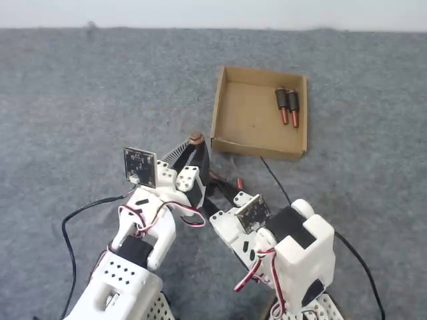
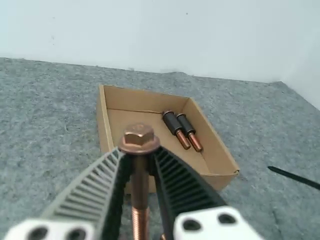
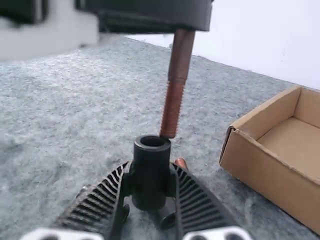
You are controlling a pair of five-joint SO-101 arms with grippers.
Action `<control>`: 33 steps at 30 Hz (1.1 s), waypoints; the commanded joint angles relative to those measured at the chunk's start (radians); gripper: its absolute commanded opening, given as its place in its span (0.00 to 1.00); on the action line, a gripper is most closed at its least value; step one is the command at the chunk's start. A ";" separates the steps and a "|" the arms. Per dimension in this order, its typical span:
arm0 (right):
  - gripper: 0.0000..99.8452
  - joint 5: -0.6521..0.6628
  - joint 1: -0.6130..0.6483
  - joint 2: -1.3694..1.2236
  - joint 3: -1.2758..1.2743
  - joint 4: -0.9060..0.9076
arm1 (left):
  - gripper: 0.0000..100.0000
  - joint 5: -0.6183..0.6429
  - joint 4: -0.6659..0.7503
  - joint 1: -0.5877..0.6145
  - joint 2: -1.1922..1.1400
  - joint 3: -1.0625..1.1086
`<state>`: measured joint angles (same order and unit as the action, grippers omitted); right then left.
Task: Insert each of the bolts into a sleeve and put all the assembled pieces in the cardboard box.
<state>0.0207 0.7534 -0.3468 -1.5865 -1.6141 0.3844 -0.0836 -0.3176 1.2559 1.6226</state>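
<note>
My left gripper (image 2: pixel 139 156) is shut on a copper bolt (image 2: pixel 139 142), held upright with its hex head on top; from above the gripper (image 1: pixel 193 152) stands just left of the cardboard box (image 1: pixel 222 107). My right gripper (image 3: pixel 150 175) is shut on a black sleeve (image 3: pixel 150 165), held upright with its bore facing up. The bolt's threaded end (image 3: pixel 171 112) hangs just above and slightly behind the sleeve's opening. Two assembled pieces (image 1: pixel 287 105) lie side by side in the box's far right corner (image 2: pixel 181 130).
A loose copper bolt (image 1: pixel 240 181) lies on the grey carpet near the right gripper, also seen behind the sleeve (image 3: pixel 181 163). A black cable (image 1: pixel 273 177) runs from the box's front toward the right arm. The carpet to the left and far side is open.
</note>
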 commanded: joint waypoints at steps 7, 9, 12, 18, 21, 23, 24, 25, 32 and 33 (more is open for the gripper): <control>0.01 0.017 0.005 0.010 0.000 -0.002 | 0.01 0.008 0.035 -0.011 0.031 -0.008; 0.01 0.017 0.005 0.010 0.000 -0.002 | 0.01 0.008 0.035 -0.008 0.031 -0.010; 0.01 0.017 0.005 0.010 0.002 0.001 | 0.01 0.008 0.035 -0.006 0.032 -0.013; 0.01 0.017 0.005 0.010 0.003 0.001 | 0.01 0.008 0.035 -0.008 0.032 -0.013; 0.01 0.017 0.005 0.010 0.003 0.001 | 0.01 0.006 0.035 -0.008 0.032 -0.013; 0.01 0.017 0.005 0.010 0.003 0.001 | 0.01 0.006 0.035 -0.006 0.032 -0.015; 0.01 0.017 0.005 0.010 0.003 0.001 | 0.01 0.006 0.035 -0.006 0.032 -0.015; 0.01 0.017 0.005 0.010 0.003 0.001 | 0.01 0.006 0.035 -0.006 0.032 -0.016; 0.01 0.017 0.005 0.010 0.003 0.001 | 0.01 0.006 0.035 0.006 0.032 -0.033; 0.01 0.017 0.005 0.010 0.003 0.001 | 0.01 0.006 0.035 0.006 0.032 -0.035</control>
<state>0.0207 0.7534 -0.3468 -1.5865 -1.6141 0.3828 -0.0836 -0.3191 1.2559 1.6241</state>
